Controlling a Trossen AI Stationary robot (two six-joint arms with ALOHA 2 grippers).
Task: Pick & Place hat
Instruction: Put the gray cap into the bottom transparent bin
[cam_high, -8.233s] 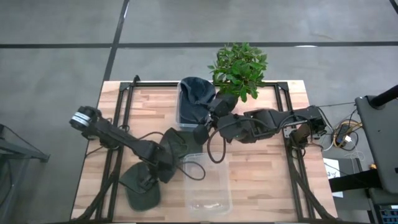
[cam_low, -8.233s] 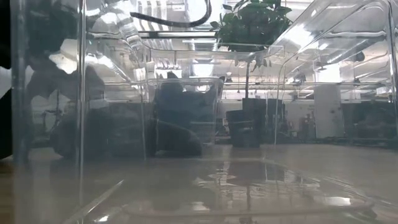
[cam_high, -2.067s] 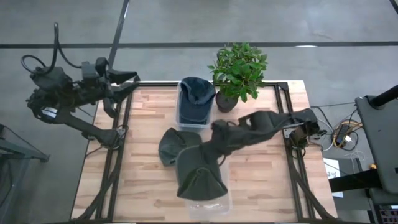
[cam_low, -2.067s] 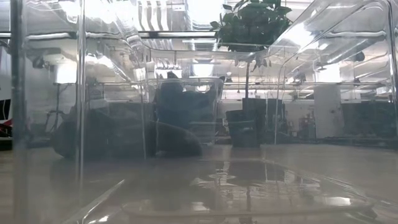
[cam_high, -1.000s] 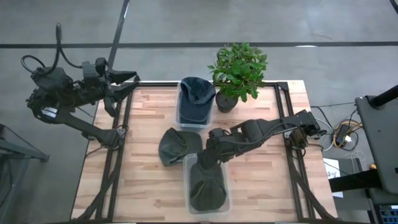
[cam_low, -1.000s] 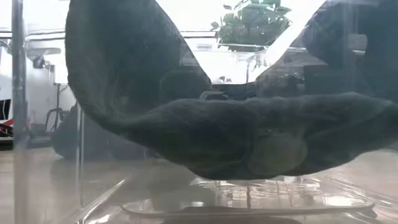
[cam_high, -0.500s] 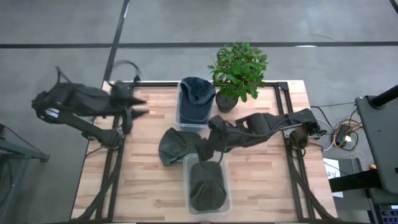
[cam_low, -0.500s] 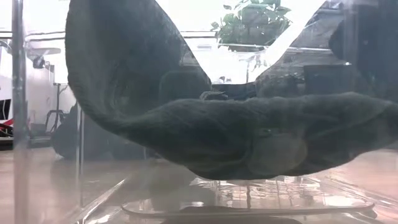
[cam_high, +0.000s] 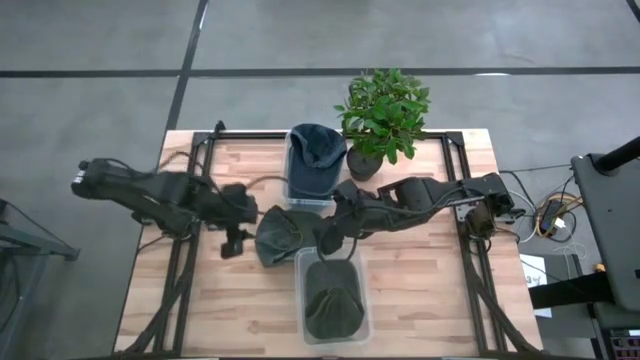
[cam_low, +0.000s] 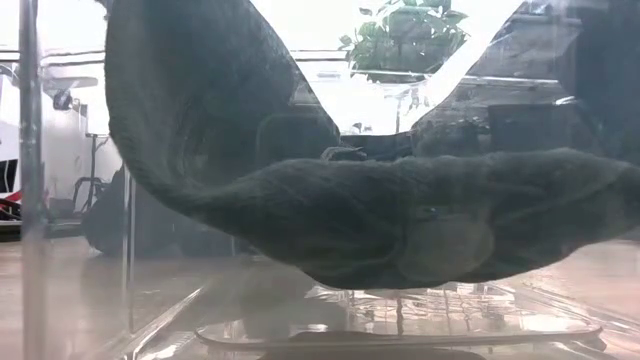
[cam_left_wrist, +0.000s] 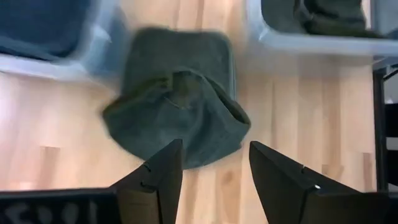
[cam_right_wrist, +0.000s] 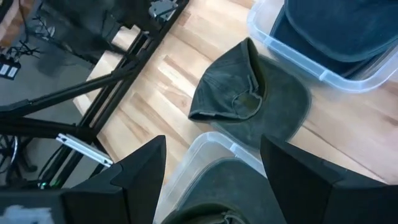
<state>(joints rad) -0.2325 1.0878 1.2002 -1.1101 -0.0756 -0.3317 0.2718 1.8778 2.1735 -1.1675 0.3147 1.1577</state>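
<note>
- Green hat (cam_high: 333, 305): I see it lying in the clear bin (cam_high: 305, 264) at the table's front edge, so this placement looks done.
- Second green hat (cam_high: 285, 235): on bare wood mid-table, just behind that bin; I judge it the next pick.
- Left gripper (cam_high: 232, 243): fingers part open, empty, beside this hat, lined up to grasp it.
- Right gripper (cam_high: 332, 243): part open, empty, above the bin's rear rim.
- Blue hat (cam_high: 317, 148): in the rear bin (cam_high: 291, 186) beside the plant (cam_high: 383, 105).

A leafy potted plant (cam_high: 383, 115) stands at the wooden table's (cam_high: 420, 290) far edge; grey floor (cam_high: 300, 35) lies beyond
</note>
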